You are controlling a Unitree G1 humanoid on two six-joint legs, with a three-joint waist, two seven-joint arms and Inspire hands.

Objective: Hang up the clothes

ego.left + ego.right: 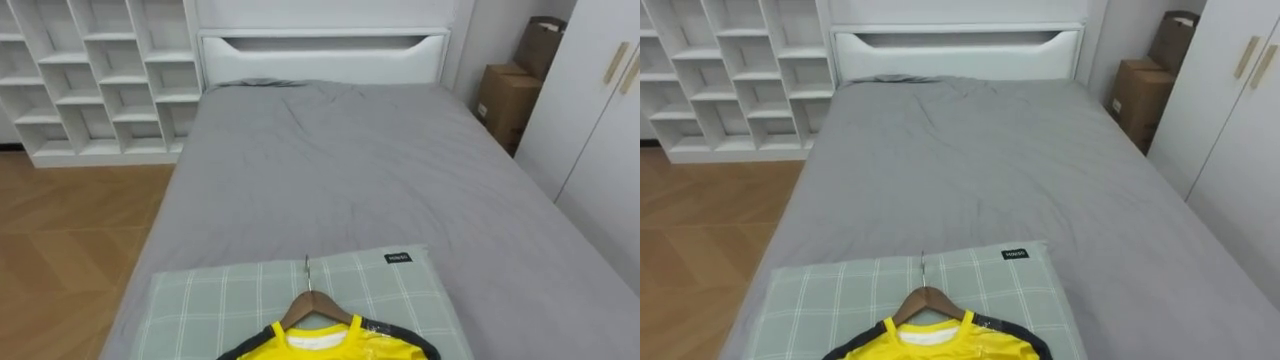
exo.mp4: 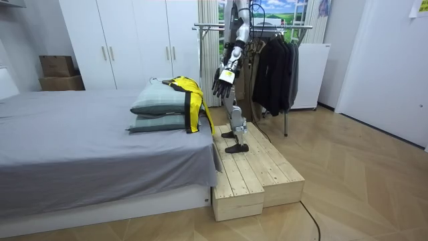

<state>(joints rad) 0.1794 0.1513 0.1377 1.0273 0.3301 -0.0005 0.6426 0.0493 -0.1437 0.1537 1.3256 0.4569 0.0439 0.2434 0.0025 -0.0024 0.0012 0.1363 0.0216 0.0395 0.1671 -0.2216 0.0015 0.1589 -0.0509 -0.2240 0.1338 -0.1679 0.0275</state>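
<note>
Your left hand (image 2: 223, 77), taken as the left because it is on the near side of the body, hangs in the upper middle of the room view. Its fingers are loose and apart, and there is nothing in them. The robot stands on the wooden platform (image 2: 257, 171) at the foot of the bed (image 1: 350, 170), facing it.

The yellow shirt (image 1: 330, 345) is at the bottom centre of the left eye view, already threaded on a wooden hanger (image 1: 315, 305). It lies on a green checked pillow (image 1: 220, 300) at the near end of the bed, and the hanger's hook points up the frame toward the headboard. In the room view the shirt drapes over the pillow stack and down the bed's end, just to the left of the robot.

You look to be at the very start — the pickup is not yet made. The next move calls for a reach down and forward to the hanger's neck, closing round the wood just below the hook so the shirt hangs free. After that comes a turn, because the clothes rack (image 2: 294, 27) with its dark garments (image 2: 277, 67) stands behind the robot in the upper right centre of the room view. Mind your footing on that platform as you turn — it is narrow.
</note>
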